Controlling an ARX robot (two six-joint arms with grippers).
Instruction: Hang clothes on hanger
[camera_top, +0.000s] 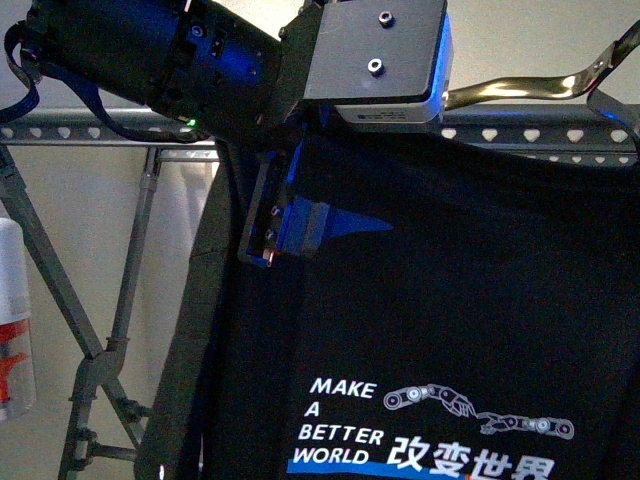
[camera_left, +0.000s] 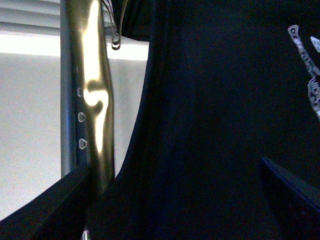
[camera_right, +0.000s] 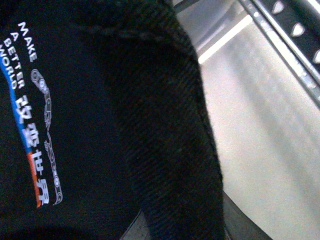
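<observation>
The black T-shirt (camera_top: 460, 300) hangs in front of the grey rack's rail (camera_top: 90, 128), its white "MAKE A BETTER WORLD" print low down. A shiny wire coat hanger (camera_top: 520, 88) sticks out above its shoulder. My left gripper (camera_top: 285, 245) is open at the shirt's upper left edge. In the left wrist view its fingers (camera_left: 45, 210) straddle the shirt cloth (camera_left: 210, 125) beside the shiny hanger (camera_left: 97, 100) and the rail (camera_left: 70, 110). My right gripper (camera_right: 180, 225) is shut on a thick fold of the T-shirt (camera_right: 165, 125). The rail (camera_right: 295, 40) runs past it.
The rack's crossed legs (camera_top: 100, 330) stand at the left. A white bottle with a red label (camera_top: 15, 320) is at the far left edge. A pale wall lies behind the rack.
</observation>
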